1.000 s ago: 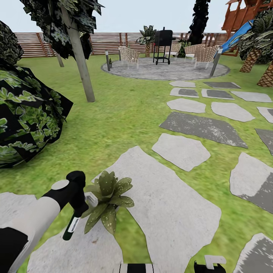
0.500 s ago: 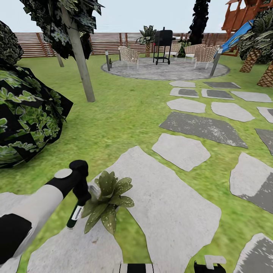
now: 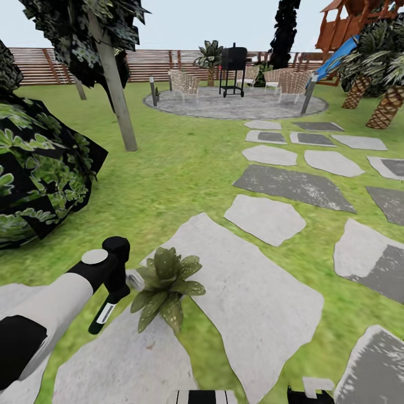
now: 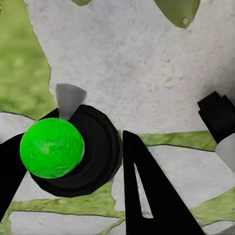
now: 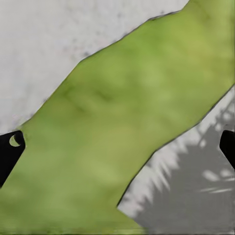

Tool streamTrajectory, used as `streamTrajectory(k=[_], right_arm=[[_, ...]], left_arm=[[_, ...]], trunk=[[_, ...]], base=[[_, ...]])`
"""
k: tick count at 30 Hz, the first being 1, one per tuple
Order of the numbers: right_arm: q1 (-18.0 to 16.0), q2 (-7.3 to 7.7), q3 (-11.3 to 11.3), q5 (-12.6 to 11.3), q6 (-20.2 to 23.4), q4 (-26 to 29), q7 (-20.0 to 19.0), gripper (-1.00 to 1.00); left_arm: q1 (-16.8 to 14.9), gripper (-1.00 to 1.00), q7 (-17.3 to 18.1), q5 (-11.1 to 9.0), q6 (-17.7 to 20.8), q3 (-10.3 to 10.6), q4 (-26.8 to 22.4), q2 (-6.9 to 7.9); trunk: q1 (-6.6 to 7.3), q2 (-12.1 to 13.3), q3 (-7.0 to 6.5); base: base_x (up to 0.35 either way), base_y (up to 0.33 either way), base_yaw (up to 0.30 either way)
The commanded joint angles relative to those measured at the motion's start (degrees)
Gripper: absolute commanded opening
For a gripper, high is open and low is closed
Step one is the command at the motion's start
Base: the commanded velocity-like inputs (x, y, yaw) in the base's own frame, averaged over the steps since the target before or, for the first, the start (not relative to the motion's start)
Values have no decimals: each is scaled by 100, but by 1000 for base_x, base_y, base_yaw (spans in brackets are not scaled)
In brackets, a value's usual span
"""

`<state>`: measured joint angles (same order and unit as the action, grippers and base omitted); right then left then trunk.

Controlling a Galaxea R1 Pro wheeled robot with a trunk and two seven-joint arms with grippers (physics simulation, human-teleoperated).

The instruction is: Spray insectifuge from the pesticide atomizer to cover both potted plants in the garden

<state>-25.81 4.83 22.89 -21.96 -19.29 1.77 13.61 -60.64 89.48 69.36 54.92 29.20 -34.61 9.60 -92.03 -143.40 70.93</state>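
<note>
A round black sprayer with a glossy green cap sits clamped in the left hand, beside a speckled, pointed-leaf potted plant between rough grey stepping stones. The right hand hangs released over grass.

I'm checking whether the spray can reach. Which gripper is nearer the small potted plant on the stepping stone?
Left. The left gripper, holding the atomizer, sits right beside the potted plant. The right gripper hangs low at the head view's bottom edge, well off to the plant's right.
</note>
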Motion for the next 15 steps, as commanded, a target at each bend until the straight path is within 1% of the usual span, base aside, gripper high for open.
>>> streamTrajectory(k=[1,5,7,9,12,14,15], right_arm=[[-3,0,49,-44,-14,-1,18,100],[-3,0,49,-43,-14,-1,18,100],[-3,0,49,-45,-14,-1,18,100],[-3,0,47,-46,-14,-1,18,100],[-3,0,44,-44,-14,-1,18,100],[-3,0,44,-45,-14,-1,18,100],[-2,0,43,-46,-14,-1,18,100]], left_arm=[[-1,-100,52,33,61,26,-13,7],[19,-100,52,31,74,30,-11,8],[23,-100,52,33,78,32,-11,13],[29,-100,52,40,80,30,-11,15],[52,-100,52,50,76,14,-5,21],[188,-100,52,51,85,9,-6,24],[279,-100,52,53,89,5,-9,19]], trunk=[[2,-2,4],[2,-2,4],[2,-2,4],[2,-2,4],[2,-2,4],[2,-2,4],[2,-2,2]], base=[[-75,314,-280],[-17,332,-277],[6,337,-127],[64,307,-36],[20,77,-5],[4,15,-53],[1,4,-211]])
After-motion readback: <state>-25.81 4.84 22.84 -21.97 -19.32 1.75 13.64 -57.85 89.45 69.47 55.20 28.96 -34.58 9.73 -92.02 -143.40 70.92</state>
